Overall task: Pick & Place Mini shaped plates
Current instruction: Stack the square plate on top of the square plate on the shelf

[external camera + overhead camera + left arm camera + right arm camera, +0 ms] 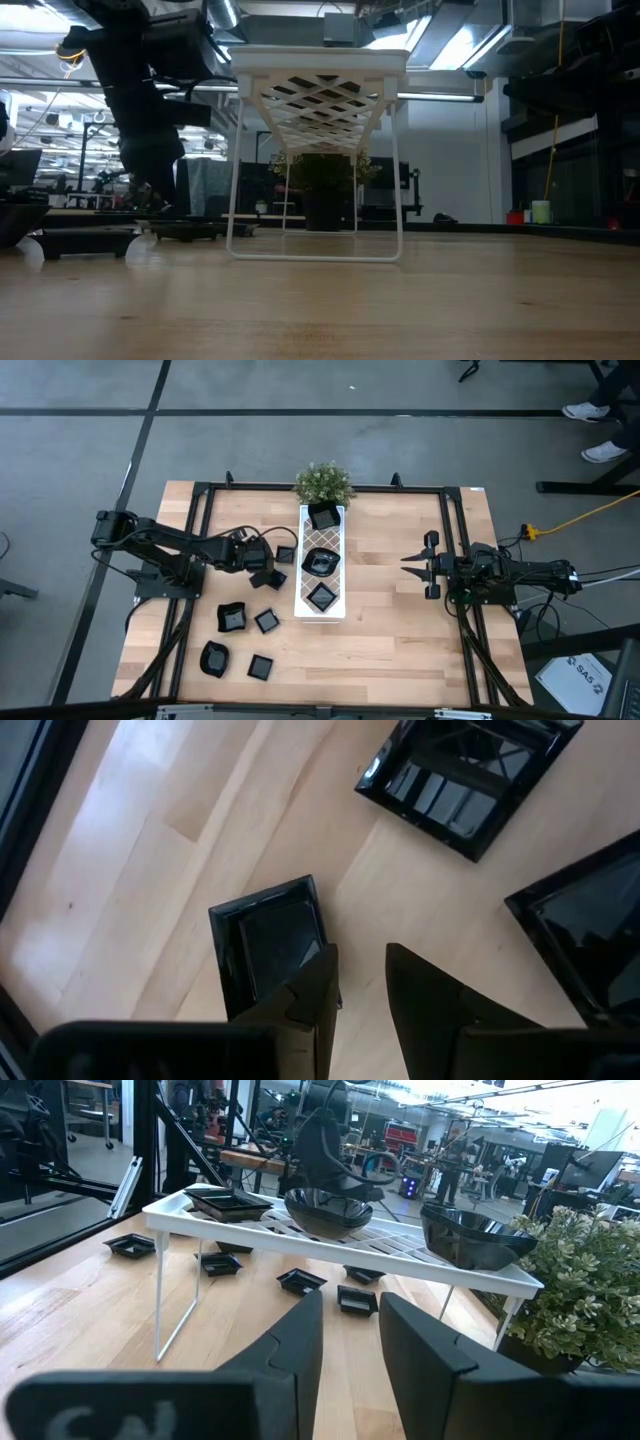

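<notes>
A white lattice tray stands on legs at mid-table and bears three black mini plates. Several more black mini plates lie flat on the wood to its left. My left gripper slants down among them, open by a narrow gap with nothing between the fingers. One finger stands over the corner of a small square plate; two other plates lie close by. My right gripper waits level at the table's right, open, facing the tray. My left gripper has one fingertip over the corner rim of the small square plate, coming from above at a slant. The finger hides that spot, so I cannot tell whether it touches. The plate lies flat on the table.
A small green potted plant stands at the tray's far end. Black frame rails run along the table's left, right and far sides. Bare wood lies between the tray and the right arm.
</notes>
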`<state>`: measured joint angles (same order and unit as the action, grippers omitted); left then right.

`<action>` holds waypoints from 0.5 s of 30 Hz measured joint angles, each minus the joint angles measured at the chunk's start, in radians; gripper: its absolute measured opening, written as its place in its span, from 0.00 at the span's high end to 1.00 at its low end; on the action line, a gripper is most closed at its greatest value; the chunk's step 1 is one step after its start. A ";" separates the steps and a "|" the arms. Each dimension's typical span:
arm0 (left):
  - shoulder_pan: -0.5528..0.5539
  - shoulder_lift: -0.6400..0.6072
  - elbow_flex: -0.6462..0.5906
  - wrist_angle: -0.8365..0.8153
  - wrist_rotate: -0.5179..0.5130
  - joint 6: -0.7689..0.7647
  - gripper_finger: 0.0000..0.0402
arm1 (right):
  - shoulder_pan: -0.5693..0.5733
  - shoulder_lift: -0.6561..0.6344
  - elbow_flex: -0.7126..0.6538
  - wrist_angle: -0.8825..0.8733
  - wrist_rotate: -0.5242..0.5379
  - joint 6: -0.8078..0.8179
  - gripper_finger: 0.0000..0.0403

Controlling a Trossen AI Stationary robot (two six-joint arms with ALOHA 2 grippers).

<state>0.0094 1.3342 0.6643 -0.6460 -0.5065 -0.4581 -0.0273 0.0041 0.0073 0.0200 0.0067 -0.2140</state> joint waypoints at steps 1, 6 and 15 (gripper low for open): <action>0.001 0.000 0.000 0.000 -0.001 -0.003 0.80 | 0.000 0.000 0.000 0.000 0.000 0.000 0.75; 0.023 0.000 0.000 0.000 0.004 -0.028 0.79 | 0.000 0.000 0.000 0.000 0.000 0.000 0.75; 0.083 0.041 0.000 -0.001 0.046 -0.048 0.69 | 0.000 0.000 0.000 0.000 0.000 0.000 0.75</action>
<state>0.0925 1.3750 0.6647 -0.6474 -0.4608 -0.5057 -0.0269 0.0043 0.0074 0.0199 0.0067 -0.2138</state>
